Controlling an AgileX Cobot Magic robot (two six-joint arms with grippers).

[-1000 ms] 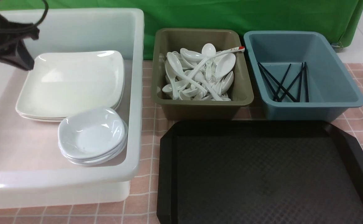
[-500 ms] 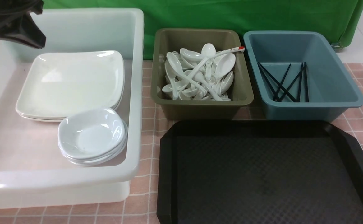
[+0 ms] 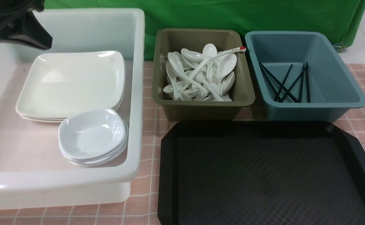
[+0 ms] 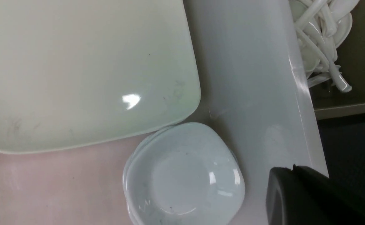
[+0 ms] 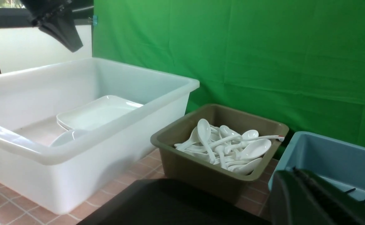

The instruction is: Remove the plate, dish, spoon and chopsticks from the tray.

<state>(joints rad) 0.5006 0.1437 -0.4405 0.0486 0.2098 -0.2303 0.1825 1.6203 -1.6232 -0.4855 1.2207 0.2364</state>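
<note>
From the front, the black tray (image 3: 263, 175) lies bare on the near right of the table (image 3: 148, 131), nothing on it. The plate (image 3: 71, 84) tops a stack in the white tub (image 3: 135, 93) at left, with the dish (image 3: 92, 134) stacked just nearer. White spoons, the task's spoon (image 3: 198, 78) somewhere among them, fill the olive tub (image 3: 201, 109), and the chopsticks (image 3: 284, 82) lie in the blue tub (image 3: 326, 103) at right. The left gripper (image 3: 29, 36) hangs over the white tub's far left, shut and empty. The left wrist view looks down on plate (image 4: 85, 72) and dish (image 4: 185, 175), touching at one edge, with the gripper's fingers (image 4: 295, 193) pressed together. In the right wrist view the right gripper (image 5: 307, 200) is closed on nothing, near the blue tub. The clearing looks finished; what remains, I'd guess, is pulling both arms clear.
</note>
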